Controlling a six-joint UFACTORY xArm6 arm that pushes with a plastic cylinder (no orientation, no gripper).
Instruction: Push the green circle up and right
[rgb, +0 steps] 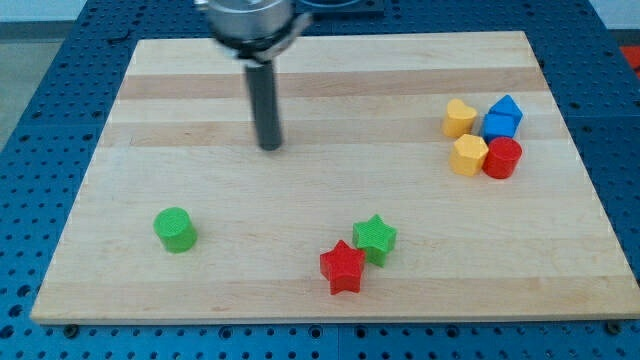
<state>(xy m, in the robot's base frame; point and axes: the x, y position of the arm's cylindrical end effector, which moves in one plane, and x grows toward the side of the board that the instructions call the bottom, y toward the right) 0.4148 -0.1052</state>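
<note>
The green circle (175, 229) is a short green cylinder lying on the wooden board (330, 90) at the view's lower left. My tip (270, 147) is the lower end of a dark rod coming down from the view's top. It stands above and to the right of the green circle, well apart from it and touching no block.
A green star (376, 238) and a red star (343, 266) touch each other at the bottom middle. At the right is a cluster: a yellow heart (459, 117), a blue block (502, 117), a yellow hexagon (468, 154) and a red cylinder (502, 158).
</note>
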